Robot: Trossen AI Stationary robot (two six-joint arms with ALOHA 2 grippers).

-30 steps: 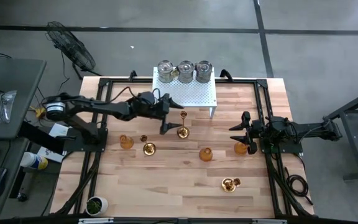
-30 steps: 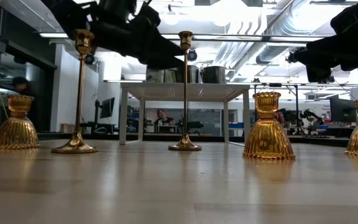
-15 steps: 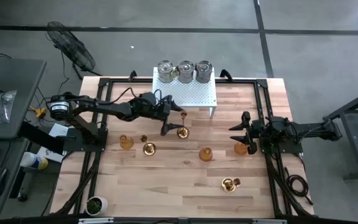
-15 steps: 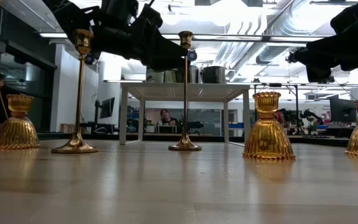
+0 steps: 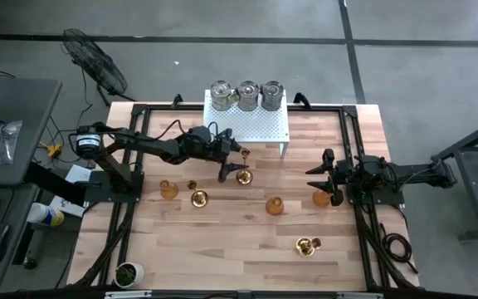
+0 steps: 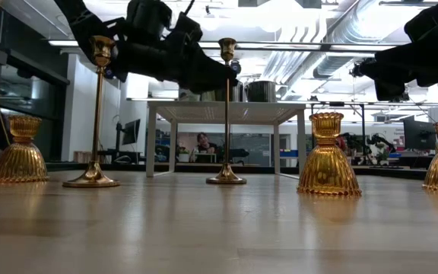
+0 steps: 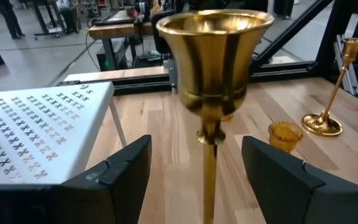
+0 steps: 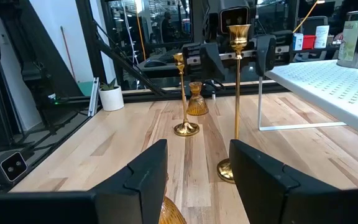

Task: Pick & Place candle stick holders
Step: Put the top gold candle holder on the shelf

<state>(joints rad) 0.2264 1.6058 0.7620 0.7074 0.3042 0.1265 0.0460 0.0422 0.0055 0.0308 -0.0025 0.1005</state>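
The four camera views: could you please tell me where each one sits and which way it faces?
High view: above the table, looking straight down; both arms show, the left gripper around the tall candlestick.
Low view: at table-top height, looking level across into the room; arms enter from above.
Left wrist view: on the left arm, facing that candlestick's cup between its own fingers.
Right wrist view: on the right arm, looking across the table past its own fingers.
Shared: the right wrist and high views both show the left gripper at the tall candlestick.
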